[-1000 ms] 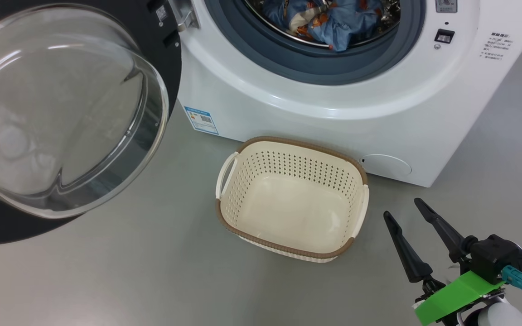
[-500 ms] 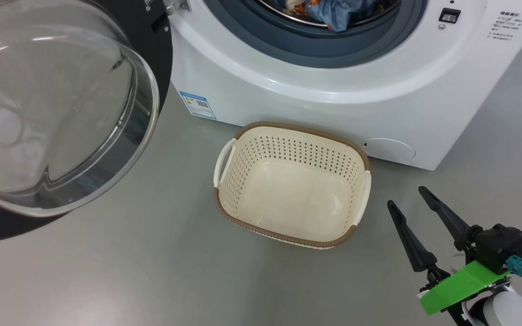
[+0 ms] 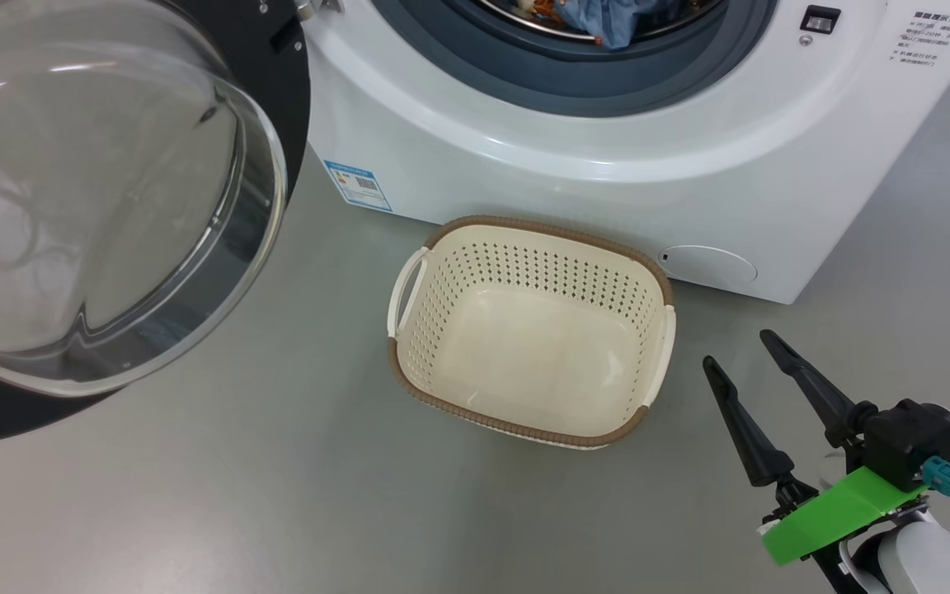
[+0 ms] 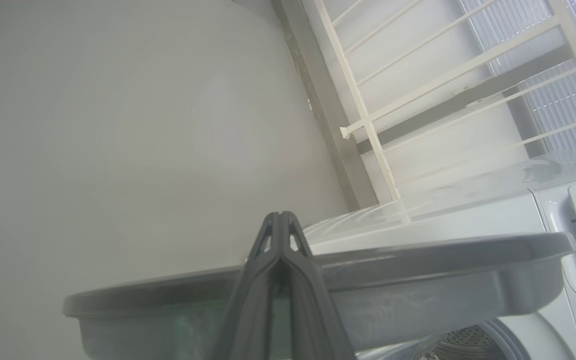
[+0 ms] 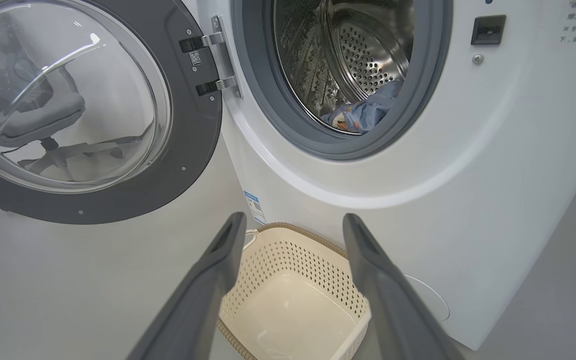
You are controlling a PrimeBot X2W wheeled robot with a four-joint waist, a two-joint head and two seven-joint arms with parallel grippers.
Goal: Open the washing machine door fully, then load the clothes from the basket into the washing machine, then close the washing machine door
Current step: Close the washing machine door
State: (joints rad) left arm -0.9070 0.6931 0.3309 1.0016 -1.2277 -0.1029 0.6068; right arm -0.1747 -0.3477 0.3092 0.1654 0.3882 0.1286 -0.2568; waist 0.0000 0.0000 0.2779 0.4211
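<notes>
Head view: washing machine door [image 3: 104, 206] hung wide open at the left, glass bowl bulging toward the camera. Washing machine [image 3: 607, 181] stood just behind the basket [image 3: 541, 227], which sat on the grey floor [image 3: 277, 495], its inside bare. Clothes [image 3: 607, 15] lay in the machine's opening, blue fabric at the lower lip. Right gripper [image 3: 737, 348] hovered right of the basket, apart from it, with its jaws spread wide. Right wrist view: clothes sat low in the steel drum [image 5: 368, 60], basket below between the fingers. Left wrist view: left gripper [image 4: 279, 222] had its jaws pressed together in front of a grey curved edge [image 4: 418, 260] — couldn't tell if touching.
</notes>
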